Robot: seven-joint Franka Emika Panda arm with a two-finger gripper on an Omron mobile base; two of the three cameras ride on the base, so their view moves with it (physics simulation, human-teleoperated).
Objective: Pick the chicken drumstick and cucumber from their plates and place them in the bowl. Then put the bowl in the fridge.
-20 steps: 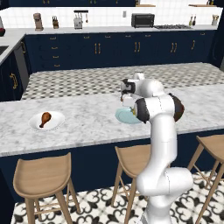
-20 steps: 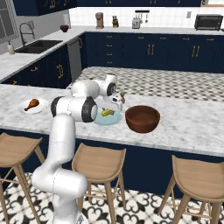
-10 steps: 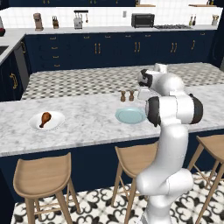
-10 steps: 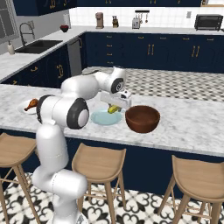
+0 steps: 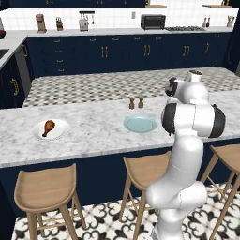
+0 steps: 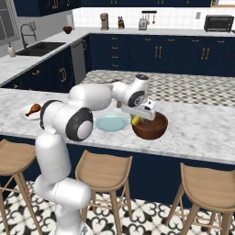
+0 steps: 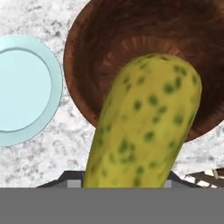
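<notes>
My gripper [image 6: 137,118] is shut on the yellow-green cucumber [image 7: 144,122] and holds it over the left rim of the dark reddish-brown bowl [image 6: 152,128]. In the hand view the cucumber hides my fingertips, and the bowl [image 7: 131,39] lies open beneath it. The pale blue plate [image 6: 111,122] just left of the bowl is bare, as seen on the counter [image 5: 140,123] and from the hand [image 7: 22,87]. The chicken drumstick [image 5: 48,127] lies on the white plate [image 5: 58,131] far to the left. The fridge is out of view.
Two small shakers [image 5: 136,102] stand behind the blue plate. The marble counter [image 6: 202,133] runs on to the right of the bowl. Wooden stools [image 6: 103,170] line the counter's front. Navy cabinets and a sink [image 6: 39,46] lie beyond.
My arm has swung right from above the blue plate to the bowl's rim, carrying the cucumber with it. The blue plate is now bare.
</notes>
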